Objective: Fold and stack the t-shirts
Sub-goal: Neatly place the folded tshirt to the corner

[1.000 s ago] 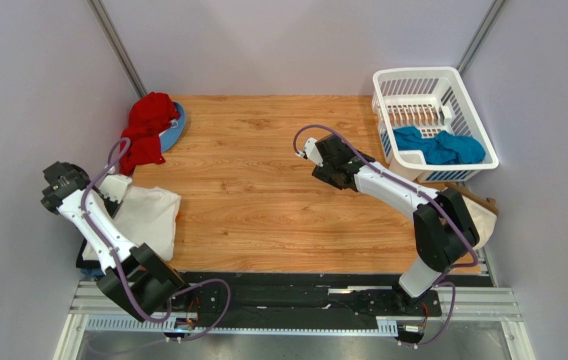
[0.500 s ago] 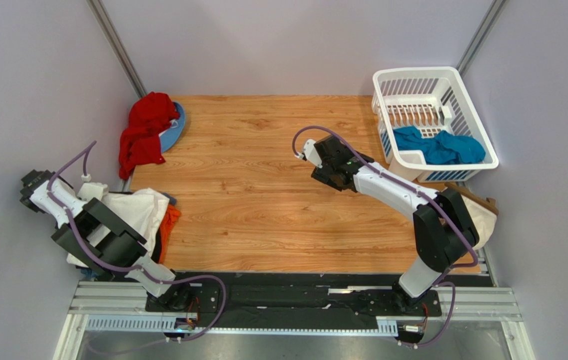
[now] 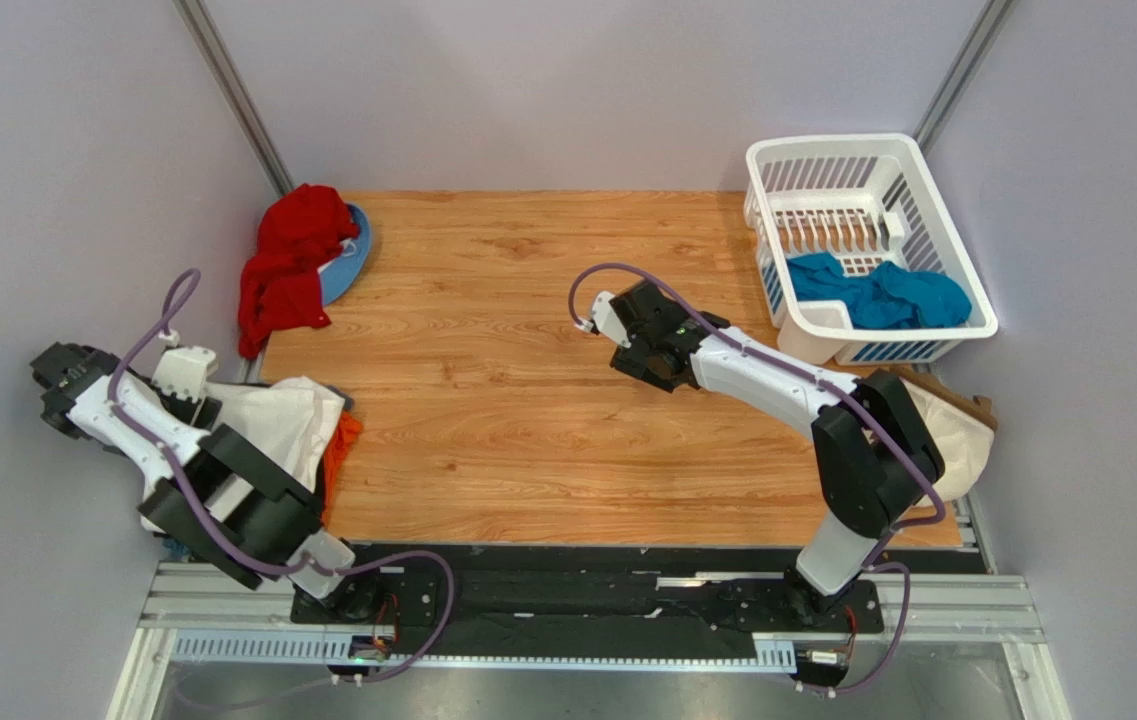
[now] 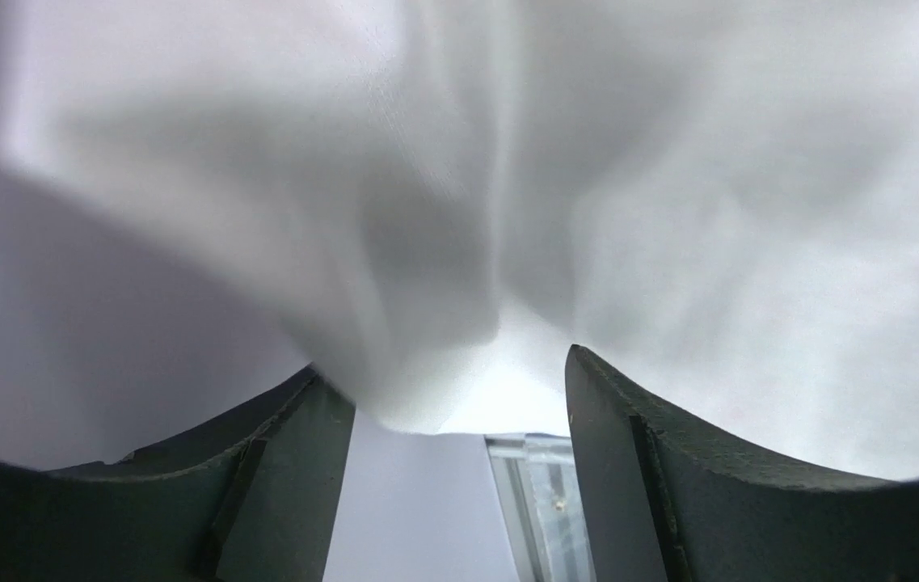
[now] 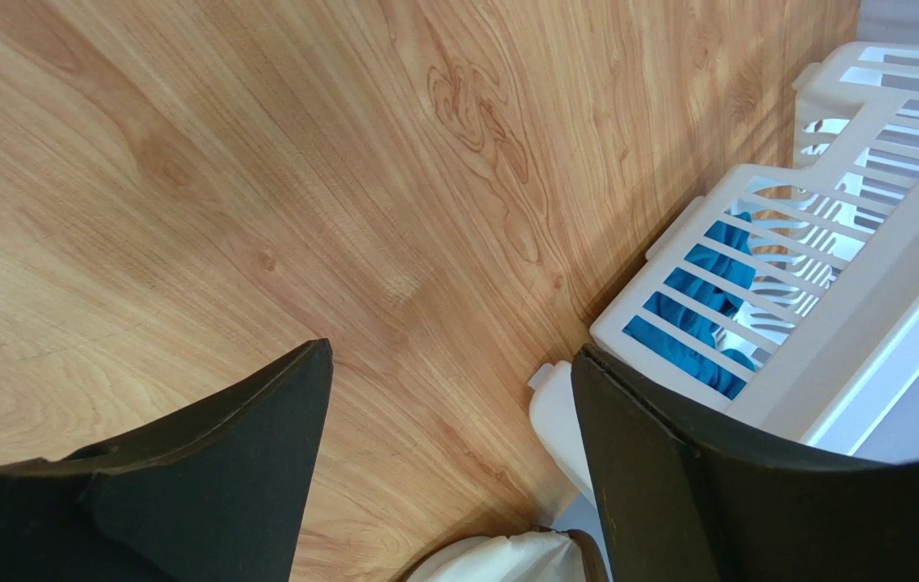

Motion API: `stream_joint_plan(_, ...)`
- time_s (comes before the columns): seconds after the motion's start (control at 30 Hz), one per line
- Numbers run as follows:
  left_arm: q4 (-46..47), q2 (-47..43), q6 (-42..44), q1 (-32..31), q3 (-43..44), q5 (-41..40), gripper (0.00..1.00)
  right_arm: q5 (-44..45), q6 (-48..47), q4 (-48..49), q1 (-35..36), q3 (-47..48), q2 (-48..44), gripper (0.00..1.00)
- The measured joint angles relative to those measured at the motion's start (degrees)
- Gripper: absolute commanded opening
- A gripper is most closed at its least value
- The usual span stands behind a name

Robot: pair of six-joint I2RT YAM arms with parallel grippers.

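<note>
A white t-shirt (image 3: 286,425) lies folded at the table's left edge, with an orange t-shirt (image 3: 343,441) peeking out under its right side. My left gripper (image 3: 208,393) is at the white shirt's left end. In the left wrist view the left gripper (image 4: 449,370) is open, and white cloth (image 4: 622,206) hangs just beyond the fingertips, brushing the left finger. A teal t-shirt (image 3: 878,291) sits crumpled in the white basket (image 3: 830,155). My right gripper (image 3: 634,338) hovers open over bare wood at mid-table; in the right wrist view the right gripper (image 5: 452,352) holds nothing.
A red garment (image 3: 289,263) lies over a blue plate (image 3: 355,249) at the back left corner. A cream bag (image 3: 953,426) sits at the right edge, in front of the basket (image 5: 792,315). Grey walls close in on both sides.
My left arm swung back towards the left wall and its gripper opened, letting go of the white shirt, which now lies further left with orange showing beneath. The right gripper shifted slightly left.
</note>
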Motion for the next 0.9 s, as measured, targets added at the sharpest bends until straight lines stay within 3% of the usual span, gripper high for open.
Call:
stream_joint_plan(0.27, -3.48, -19.50, 0.66, 0.24, -0.11, 19.21, 0.82, 0.90, 1.20, 0.35, 0.94, 0.00, 0.63, 0.77)
stream_joint_plan(0.4, -4.26, -24.48, -1.55, -3.91, 0.48, 25.35, 0.82, 2.78, 2.12, 1.51, 1.11, 0.00, 0.68, 0.77)
stream_joint_plan(0.6, -2.75, -23.82, -9.20, -17.25, -0.98, 30.56, 0.82, 6.45, 4.92, 4.83, 0.66, 0.15, 0.68, 0.79)
stream_joint_plan(0.7, 2.03, -22.56, -18.32, -24.98, -3.52, 31.65, 0.72, 6.97, 8.68, 5.07, -0.92, 1.95, 0.68, 0.79)
stream_joint_plan(0.9, 18.27, -17.18, -41.55, -41.33, -5.99, 26.23, 0.75, 5.64, 16.20, 7.30, -7.02, 5.29, -0.17, 0.79)
